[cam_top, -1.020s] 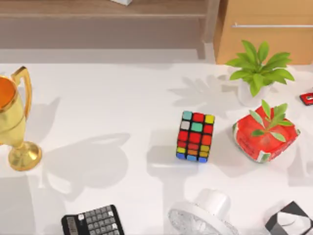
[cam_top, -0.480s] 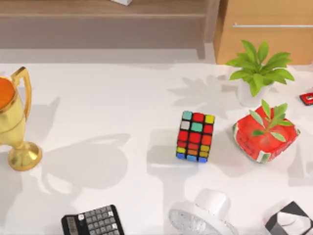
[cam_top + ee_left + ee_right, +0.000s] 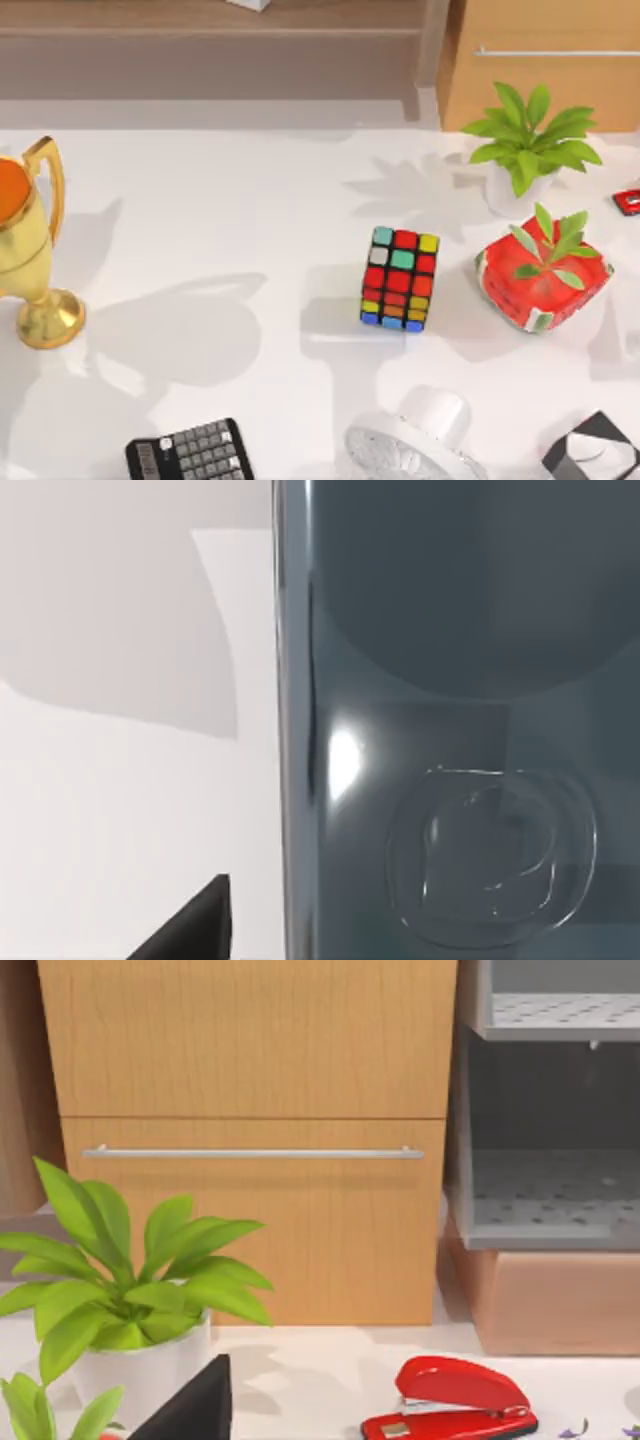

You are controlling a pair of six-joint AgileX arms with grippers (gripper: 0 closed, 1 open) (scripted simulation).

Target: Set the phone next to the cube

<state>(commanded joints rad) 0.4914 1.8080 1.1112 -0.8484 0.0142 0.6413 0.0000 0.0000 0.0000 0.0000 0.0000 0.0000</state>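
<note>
The cube (image 3: 400,278) stands on the white table a little right of centre, with a black grid and red, teal, yellow, orange and blue squares. In the left wrist view the phone (image 3: 450,680) is very close, a dark blue-grey glossy slab with a rounded edge, over the white table. A black part of my left gripper (image 3: 190,930) shows beside it; I cannot tell whether it grips the phone. A black part of my right gripper (image 3: 190,1410) shows in the right wrist view, facing a wooden cabinet (image 3: 250,1110).
A gold trophy (image 3: 30,250) stands at the left edge and a black calculator (image 3: 190,452) at the front left. A red planter (image 3: 543,275) and a potted plant (image 3: 525,140) sit right of the cube. A white round object (image 3: 420,440), a black-and-white box (image 3: 592,450) and a red stapler (image 3: 450,1400) are nearby.
The soft shadow on the table's front left has shifted slightly. The cube and the other objects have not moved.
</note>
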